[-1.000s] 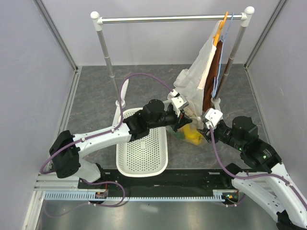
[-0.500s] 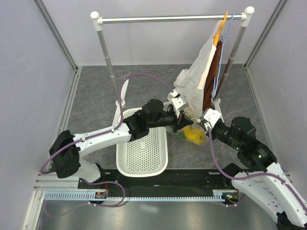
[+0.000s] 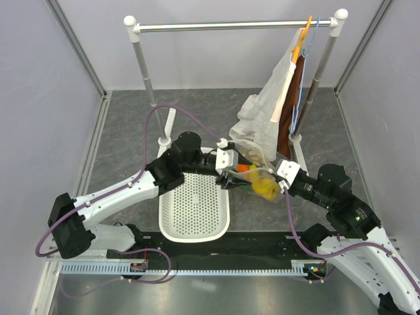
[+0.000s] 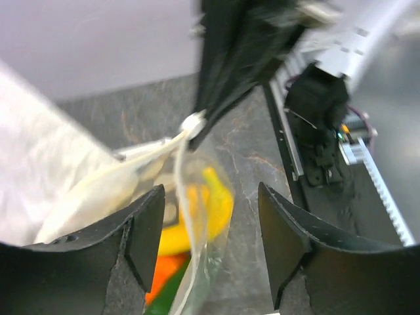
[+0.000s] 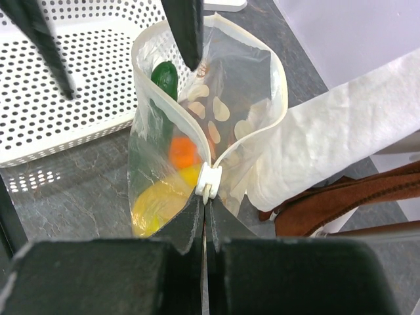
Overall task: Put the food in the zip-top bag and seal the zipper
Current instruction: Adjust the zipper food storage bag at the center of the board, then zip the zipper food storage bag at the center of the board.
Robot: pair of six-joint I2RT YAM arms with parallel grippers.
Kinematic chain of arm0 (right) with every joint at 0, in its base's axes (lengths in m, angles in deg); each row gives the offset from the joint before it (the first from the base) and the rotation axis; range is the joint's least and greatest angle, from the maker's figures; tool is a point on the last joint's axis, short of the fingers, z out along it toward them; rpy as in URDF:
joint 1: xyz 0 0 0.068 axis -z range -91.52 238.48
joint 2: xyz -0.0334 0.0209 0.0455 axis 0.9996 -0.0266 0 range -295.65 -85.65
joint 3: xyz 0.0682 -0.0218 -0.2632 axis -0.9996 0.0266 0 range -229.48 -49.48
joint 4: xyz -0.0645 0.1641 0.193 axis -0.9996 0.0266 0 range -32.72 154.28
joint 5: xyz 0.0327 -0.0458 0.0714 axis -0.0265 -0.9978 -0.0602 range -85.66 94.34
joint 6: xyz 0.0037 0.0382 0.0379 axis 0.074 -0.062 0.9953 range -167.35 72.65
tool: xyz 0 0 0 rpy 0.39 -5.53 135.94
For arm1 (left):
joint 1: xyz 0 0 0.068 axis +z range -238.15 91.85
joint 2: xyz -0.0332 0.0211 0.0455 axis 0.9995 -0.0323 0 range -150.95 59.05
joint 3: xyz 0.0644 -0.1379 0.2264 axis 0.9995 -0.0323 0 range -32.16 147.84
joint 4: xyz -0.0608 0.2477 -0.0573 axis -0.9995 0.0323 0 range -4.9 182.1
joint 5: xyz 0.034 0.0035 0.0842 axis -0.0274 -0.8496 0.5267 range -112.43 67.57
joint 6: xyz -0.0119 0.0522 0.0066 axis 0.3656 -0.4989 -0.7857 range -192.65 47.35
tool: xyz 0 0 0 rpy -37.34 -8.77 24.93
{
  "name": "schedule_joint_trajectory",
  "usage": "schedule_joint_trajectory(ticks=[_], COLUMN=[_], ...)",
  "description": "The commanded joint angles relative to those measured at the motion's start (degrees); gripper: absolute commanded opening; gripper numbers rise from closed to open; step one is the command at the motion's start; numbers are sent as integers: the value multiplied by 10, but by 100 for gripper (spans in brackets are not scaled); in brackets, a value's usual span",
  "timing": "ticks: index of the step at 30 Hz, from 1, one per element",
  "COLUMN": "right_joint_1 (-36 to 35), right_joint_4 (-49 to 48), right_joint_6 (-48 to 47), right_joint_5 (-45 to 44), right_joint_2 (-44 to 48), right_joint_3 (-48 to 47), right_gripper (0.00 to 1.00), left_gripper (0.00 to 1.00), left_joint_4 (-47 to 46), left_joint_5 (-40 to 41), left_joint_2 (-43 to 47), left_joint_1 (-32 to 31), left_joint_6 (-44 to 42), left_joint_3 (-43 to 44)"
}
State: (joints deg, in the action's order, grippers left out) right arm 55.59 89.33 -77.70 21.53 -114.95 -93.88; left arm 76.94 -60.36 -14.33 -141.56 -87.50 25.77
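Plastic, clear and dotted white, stands just beside the white basket [image 3: 195,220] on its right side: the zip-top bag [image 5: 252,92], mouth gaping. Through its wall we see the cucumber [image 5: 164,77], the orange [image 5: 182,151] and yellow food [image 5: 154,209] at the bottom; we cannot tell pepper from banana there. So the loading looks done, and we judge that sealing is the step in hand.

Our right gripper [image 5: 205,205], on the bag's side away from the basket, has its jaws pressed together on the small white slider [image 5: 207,182], where the two lips of the zipper [image 5: 279,79] meet. Our left gripper [image 4: 209,197], on the basket side, has its fingers spread wide. The bag's rim passes between them, and neither finger grips it.

To seal well, we should pinch the rim on the basket side first, so the track is taut and straight. Then we should draw the slider along it level, not upward, or the floppy bag will simply follow. The white cloth [image 5: 341,125] lies against the bag on the side away from the basket, so we must keep it out of the lips.
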Motion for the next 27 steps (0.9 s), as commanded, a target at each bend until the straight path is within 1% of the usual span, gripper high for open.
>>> schedule_joint_trajectory(ticks=[1,4,5,7,11,19,22,27], right_joint_1=[-1,0,0,0,0,0,-1,0], right_joint_4=[-1,3,5,8,12,15,16,22], right_joint_6=[-27,-32,-33,-36,-36,-40,-44,-49], right_joint_5=[30,32,33,33,36,44,43,47], right_joint_2=[4,4,4,3,4,9,13,14], right_joint_3=[-2,-5,-9,-12,-18,-20,-23,-26], right_gripper=[0,0,0,0,0,0,0,0], left_gripper=[65,59,58,57,55,54,49,47], left_joint_4=[75,127,127,126,119,116,116,117], left_joint_5=[-141,-181,-190,-174,-156,-139,-134,-125], left_joint_2=[-21,-61,-68,-88,-118,-148,-156,-168], left_joint_1=[-5,-5,-6,-15,-22,-26,-27,-27], left_joint_6=[-211,-266,-286,-298,-287,-270,-263,-258], left_joint_3=[59,113,125,137,172,194,199,209])
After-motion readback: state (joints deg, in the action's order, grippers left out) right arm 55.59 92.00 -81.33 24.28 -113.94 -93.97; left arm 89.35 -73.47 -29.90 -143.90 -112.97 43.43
